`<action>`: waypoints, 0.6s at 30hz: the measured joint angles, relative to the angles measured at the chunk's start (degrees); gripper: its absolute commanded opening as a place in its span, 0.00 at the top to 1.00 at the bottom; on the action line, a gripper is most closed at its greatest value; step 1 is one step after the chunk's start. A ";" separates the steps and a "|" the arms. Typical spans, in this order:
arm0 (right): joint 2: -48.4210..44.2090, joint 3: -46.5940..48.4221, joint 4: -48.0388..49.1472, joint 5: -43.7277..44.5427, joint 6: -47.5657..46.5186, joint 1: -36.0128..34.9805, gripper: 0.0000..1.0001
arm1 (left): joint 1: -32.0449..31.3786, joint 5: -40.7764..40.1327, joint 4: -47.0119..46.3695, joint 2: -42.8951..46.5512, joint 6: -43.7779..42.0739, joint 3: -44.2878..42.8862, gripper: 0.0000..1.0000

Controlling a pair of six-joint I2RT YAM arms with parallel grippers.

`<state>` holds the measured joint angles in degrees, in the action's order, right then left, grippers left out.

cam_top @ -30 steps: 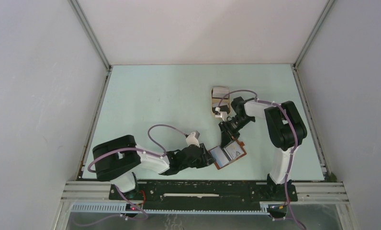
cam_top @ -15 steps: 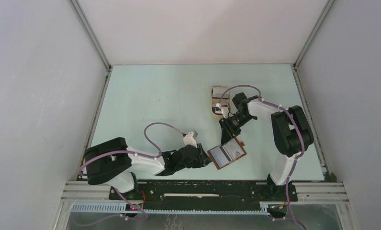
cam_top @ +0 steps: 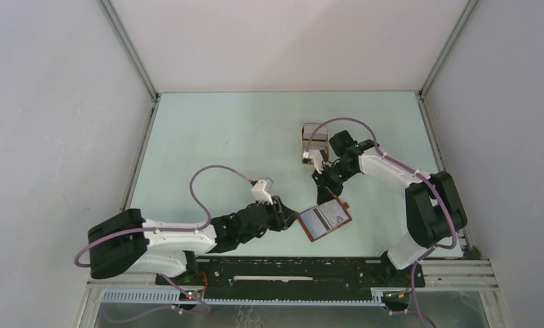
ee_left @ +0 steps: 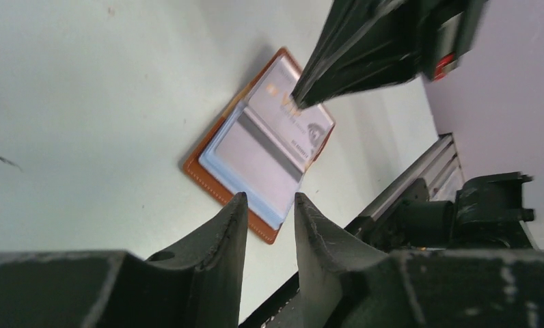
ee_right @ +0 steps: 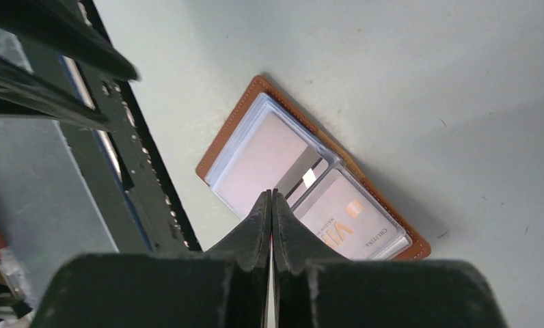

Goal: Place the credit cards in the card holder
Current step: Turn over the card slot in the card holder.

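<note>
Card holder [cam_top: 326, 221] lies spread open and flat on the pale green table [cam_top: 214, 150], a little beyond the black rail [cam_top: 290, 263] at the near edge. Its brown leather rim frames two clear sleeves side by side. The credit cards fill both sleeves. A pale grey one with a dark stripe [ee_right: 266, 160] sits in the sleeve toward the left arm. A whitish one with a gold chip and printed letters [ee_right: 348, 219] sits in the sleeve toward the right.

The left gripper [ee_left: 269, 199] is held up above the table, just beside the card holder's left edge but not touching it. Its two fingers stand a little way apart with nothing between them, and the holder lies straight ahead of their tips, not in the gap.

The right gripper [ee_right: 270, 195] points down steeply from the far side, its fingers pressed together to a narrow point. No card shows between them. In the left wrist view the point is over the whitish chip card, while its own camera shows it over the fold between the two sleeves. Whether it touches the plastic or hangs just above it I cannot tell.

Farther back, well apart from the holder and behind the right wrist, a tan tray [cam_top: 304, 145] holds more pale cards [cam_top: 315, 131] — too small to tell apart or count.
</note>
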<state>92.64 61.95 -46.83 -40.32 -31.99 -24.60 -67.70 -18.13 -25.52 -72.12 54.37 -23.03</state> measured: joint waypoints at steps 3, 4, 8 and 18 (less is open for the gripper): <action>0.24 -0.63 -0.02 3.02 -1.44 -1.66 1.00 | 0.00 -1.51 -1.60 3.74 -2.71 1.38 0.62; 0.76 -0.79 -0.02 4.26 -1.95 -2.25 1.00 | 0.00 -2.01 -2.40 5.22 -3.69 2.16 0.62; 3.21 -0.85 -0.04 7.93 -3.08 -3.72 1.00 | 0.00 -4.20 -7.19 11.39 -7.58 6.45 0.45; 7.02 -1.14 -0.07 12.76 -3.72 -4.46 1.00 | 0.92 -5.46 -18.51 15.17 -8.94 14.91 0.14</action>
<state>99.66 60.82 -46.89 -27.55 -35.70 -29.06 -66.78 -23.59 -44.03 -56.95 45.43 -8.12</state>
